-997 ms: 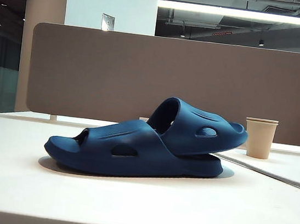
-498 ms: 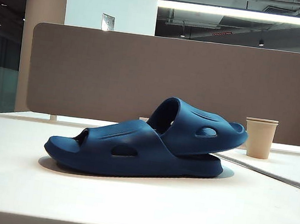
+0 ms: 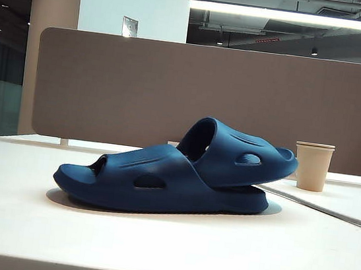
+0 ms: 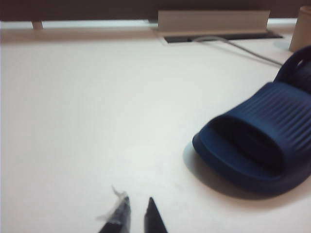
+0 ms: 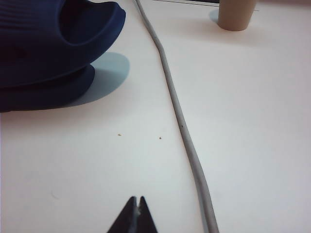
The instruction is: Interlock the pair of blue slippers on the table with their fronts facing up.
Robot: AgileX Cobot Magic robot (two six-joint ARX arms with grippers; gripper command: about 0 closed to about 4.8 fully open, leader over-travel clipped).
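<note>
While the pair of blue slippers (image 3: 176, 168) sits interlocked on the table (image 3: 165, 253), both pincers hover empty: left pincer (image 4: 136, 216) slightly parted, right pincer (image 5: 137, 213) closed, arms cropped.

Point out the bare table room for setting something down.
Free: the table in front of the interlocked slippers and to their left, where the left gripper hovers slightly parted; also the strip between slippers and cable, near the shut right gripper. Crowded: the cable and cup corner.
</note>
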